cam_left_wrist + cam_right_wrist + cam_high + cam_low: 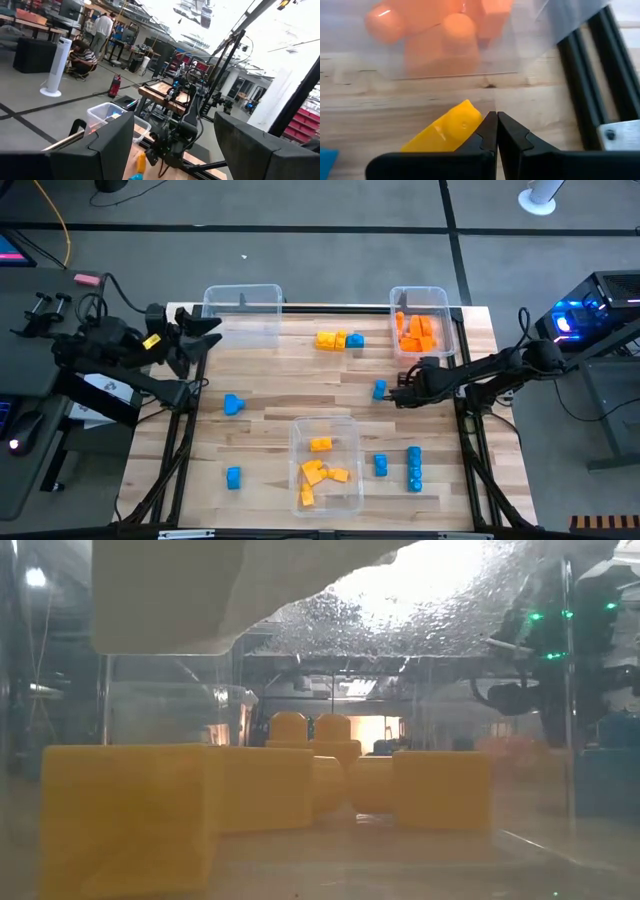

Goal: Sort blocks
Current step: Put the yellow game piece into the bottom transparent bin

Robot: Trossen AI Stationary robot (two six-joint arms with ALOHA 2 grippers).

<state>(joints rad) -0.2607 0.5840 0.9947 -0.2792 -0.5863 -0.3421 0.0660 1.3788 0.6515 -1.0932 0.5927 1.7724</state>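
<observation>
Blue, orange and yellow-orange blocks lie on the wooden table. My right gripper (398,390) (496,114) is shut low over the table's right half, next to a blue block (380,390). In its wrist view a yellow block (445,132) lies on the wood right beside one finger. A short yellow and blue row (338,340) lies farther back. Orange blocks (418,332) fill the far right bin (446,305). Yellow-orange blocks (320,470) (270,790) sit in the near bin (296,448). My left gripper (210,332) (175,127) is open, raised at the table's far left. My right gripper's fingers are shut together with nothing between them, slanting down toward the far side. The yellow block's near edge (470,125) lies against or just behind the outer side of one finger (487,131); I cannot tell whether they touch.
A clear bin (243,305) with no blocks stands at the far left. Loose blue blocks lie at the left (233,404), near left (233,477) and near right (380,465), beside a blue row (414,467). Dark frame rails (600,60) run along the table's right edge.
</observation>
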